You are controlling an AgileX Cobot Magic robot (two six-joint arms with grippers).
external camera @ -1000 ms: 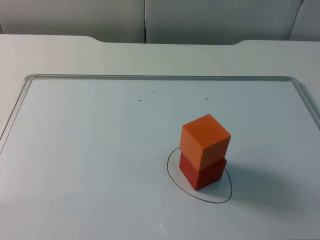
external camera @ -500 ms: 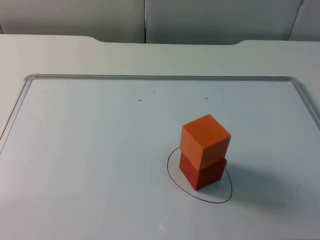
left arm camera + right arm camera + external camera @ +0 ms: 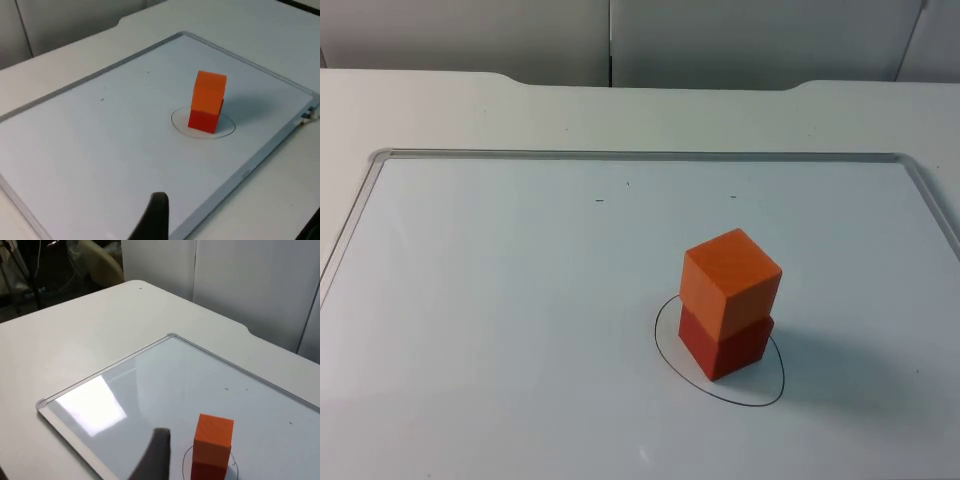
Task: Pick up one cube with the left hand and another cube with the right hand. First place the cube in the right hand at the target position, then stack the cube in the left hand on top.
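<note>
Top view first: an orange cube (image 3: 731,281) with matte, flat faces and crisp edges sits squarely on a darker red-orange cube (image 3: 725,345) of the same size, the two forming a short upright tower. The upper block is turned a little against the lower one, so its corners overhang slightly. The lower block stands inside a thin hand-drawn black oval (image 3: 719,353) that marks the target on a smooth, glossy whiteboard (image 3: 500,300) with a pale metal frame and rounded corners. A soft shadow falls from the tower to the picture's right. Two tiny dark marks lie on the board farther back. The board lies flat on the white bench (image 3: 440,110), which ends at a grey partition wall (image 3: 740,40) made of flat panels with a vertical seam.

From the left wrist view, the tower stands well apart from the left pincer (image 3: 153,218), of which one black, tapered fingertip is visible over the board's near edge; how far it is open cannot be told, and it holds nothing that can be seen. From the right wrist view, the right pincer (image 3: 152,455) shows as one blurred dark fingertip near the stack, not touching it; its opening cannot be told either. Both cubes stand free of both pincers.
</note>
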